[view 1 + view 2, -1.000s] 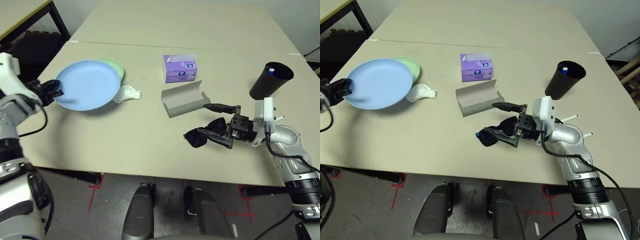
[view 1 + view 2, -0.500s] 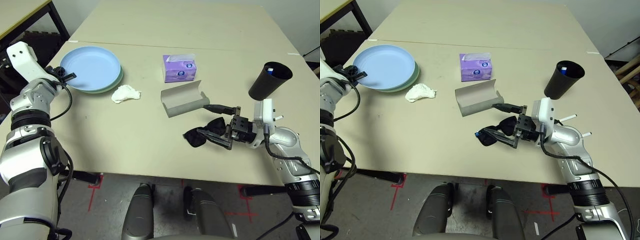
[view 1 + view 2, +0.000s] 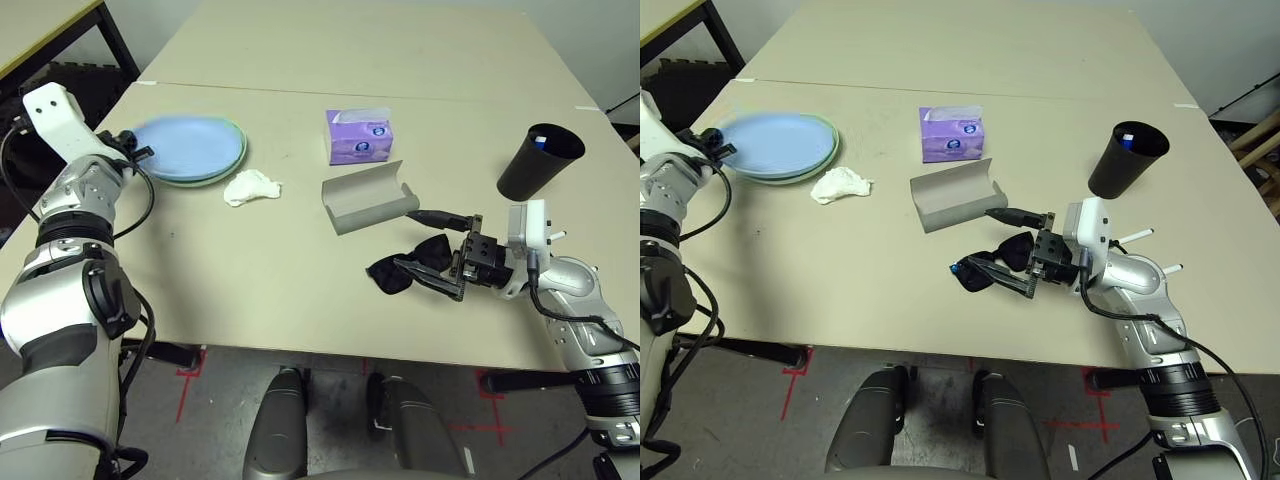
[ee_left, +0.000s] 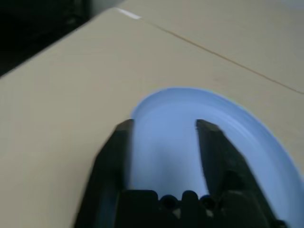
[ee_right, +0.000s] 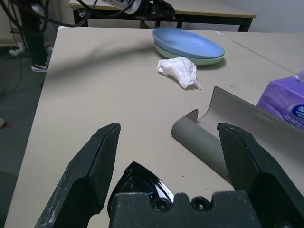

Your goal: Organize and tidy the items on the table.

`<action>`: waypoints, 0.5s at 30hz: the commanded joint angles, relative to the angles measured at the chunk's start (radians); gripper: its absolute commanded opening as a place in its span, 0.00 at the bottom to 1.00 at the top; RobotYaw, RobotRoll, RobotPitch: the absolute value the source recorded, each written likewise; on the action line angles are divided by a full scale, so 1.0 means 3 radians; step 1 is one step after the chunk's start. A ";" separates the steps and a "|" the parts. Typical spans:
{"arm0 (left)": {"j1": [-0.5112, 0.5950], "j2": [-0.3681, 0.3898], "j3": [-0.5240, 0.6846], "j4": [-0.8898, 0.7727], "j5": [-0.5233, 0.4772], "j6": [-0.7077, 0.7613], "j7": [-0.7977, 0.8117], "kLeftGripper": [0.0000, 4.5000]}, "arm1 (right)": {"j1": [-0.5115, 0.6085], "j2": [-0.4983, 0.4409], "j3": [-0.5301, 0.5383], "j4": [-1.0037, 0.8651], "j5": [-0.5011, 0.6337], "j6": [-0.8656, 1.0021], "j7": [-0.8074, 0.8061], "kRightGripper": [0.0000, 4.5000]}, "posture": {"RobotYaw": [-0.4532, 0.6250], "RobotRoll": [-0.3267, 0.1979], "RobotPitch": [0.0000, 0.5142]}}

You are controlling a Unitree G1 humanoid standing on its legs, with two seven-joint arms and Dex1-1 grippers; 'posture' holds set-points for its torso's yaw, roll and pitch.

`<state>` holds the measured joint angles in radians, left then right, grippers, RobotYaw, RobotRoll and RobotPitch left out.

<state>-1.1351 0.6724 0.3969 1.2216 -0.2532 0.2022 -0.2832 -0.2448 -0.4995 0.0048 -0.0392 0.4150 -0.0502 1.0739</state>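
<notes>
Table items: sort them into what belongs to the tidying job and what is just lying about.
Job:
light blue plate, stacked on pale green plate
crumpled white tissue
grey glasses case, open
black sunglasses
black cup
white pens

Lying about:
purple tissue box

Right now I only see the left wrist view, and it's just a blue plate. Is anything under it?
Observer: Yes. The blue plate sits stacked on a green plate; its rim peeks out underneath.
Operator: What's next to the plates?
Observer: A crumpled tissue lies on the table close beside them.
Operator: Where's the other gripper?
Observer: The right gripper is open, low over the table, with one finger above the sunglasses, right by the grey case.
</notes>
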 commanded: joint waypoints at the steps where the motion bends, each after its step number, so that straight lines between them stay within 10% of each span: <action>1: 0.0056 -0.0053 -0.0136 -0.0188 0.0017 0.0067 -0.0463 0.85 | -0.0006 -0.0024 -0.0105 0.0031 -0.0002 -0.0013 -0.0096 1.00 | 0.57 0.62 0.32; 3: 0.0141 -0.0069 -0.0182 -0.0342 -0.0002 0.0111 -0.0666 1.00 | -0.0019 0.0001 -0.0153 0.0033 0.0036 0.0040 -0.0188 1.00 | 0.57 0.62 0.32; 15: 0.0851 -0.0074 -0.0519 -0.1654 -0.0091 0.0752 -0.1458 1.00 | 0.0069 -0.0106 -0.0232 0.0002 -0.0025 0.0585 -0.0660 1.00 | 0.58 0.62 0.31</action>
<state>-0.9043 0.6387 0.2689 0.7717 -0.2764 0.3789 -0.6780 -0.2430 -0.5144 -0.0554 -0.0313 0.4016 0.0836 0.8770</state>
